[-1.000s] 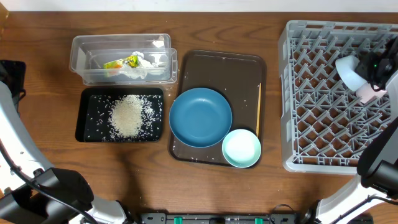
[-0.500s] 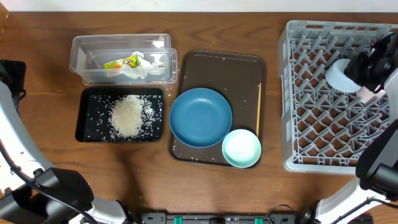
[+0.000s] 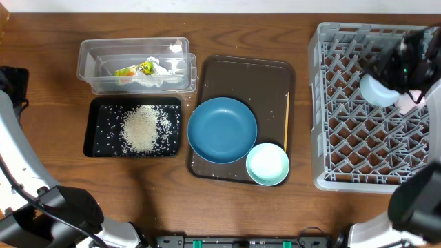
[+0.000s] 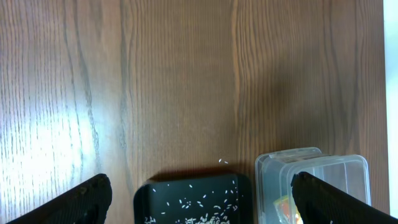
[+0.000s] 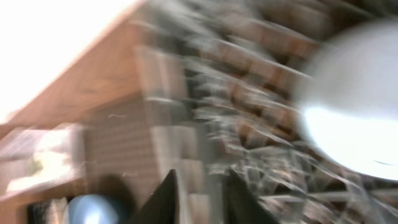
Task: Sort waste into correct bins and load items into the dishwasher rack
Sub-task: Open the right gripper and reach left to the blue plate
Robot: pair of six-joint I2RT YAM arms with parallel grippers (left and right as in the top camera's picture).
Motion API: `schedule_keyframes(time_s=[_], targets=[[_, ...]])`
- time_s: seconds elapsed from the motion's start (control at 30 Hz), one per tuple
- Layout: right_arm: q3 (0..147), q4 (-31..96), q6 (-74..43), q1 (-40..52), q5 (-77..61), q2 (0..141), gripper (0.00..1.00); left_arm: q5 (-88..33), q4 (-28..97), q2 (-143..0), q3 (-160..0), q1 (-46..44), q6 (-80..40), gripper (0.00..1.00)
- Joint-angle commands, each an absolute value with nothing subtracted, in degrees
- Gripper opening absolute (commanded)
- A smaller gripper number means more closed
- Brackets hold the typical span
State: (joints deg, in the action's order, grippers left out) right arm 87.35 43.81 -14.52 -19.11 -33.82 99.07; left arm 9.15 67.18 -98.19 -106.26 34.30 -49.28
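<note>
Overhead can't show whether my right gripper [image 3: 398, 69] grips the pale bowl [image 3: 379, 91]; I'd rise gently off the rack [image 3: 344, 138].

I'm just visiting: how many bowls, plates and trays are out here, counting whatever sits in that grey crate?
Bowls: 3, the mint bowl at a corner of the brown tray and the pale and pink bowls in the grey rack.
Plates: 1, the dark-blue plate.
Trays: 2, the brown tray and the black tray.
Total: 6.
</note>
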Motion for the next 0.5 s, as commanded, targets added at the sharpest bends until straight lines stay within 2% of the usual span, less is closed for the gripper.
schedule_keyframes(time_s=[0.0,0.2,0.37,0.47], targets=[[87.64,41.47,-13.67,-15.03,-47.44,94.08,0.42,9.45,67.46,-98.50,-106.19,34.44,-48.95,0.94],[87.64,40.64,-13.67,-3.07,-42.09,92.84,0.49,9.43,67.46,-98.50,-106.19,34.44,-48.95,0.94],[87.64,44.34,-13.67,12.64,-15.70,93.84,0.73,9.43,67.46,-98.50,-106.19,34.44,-48.95,0.94],[87.64,43.97,-13.63,21.26,-8.51,95.74,0.83,9.43,67.46,-98.50,-106.19,34.44,-48.95,0.94]])
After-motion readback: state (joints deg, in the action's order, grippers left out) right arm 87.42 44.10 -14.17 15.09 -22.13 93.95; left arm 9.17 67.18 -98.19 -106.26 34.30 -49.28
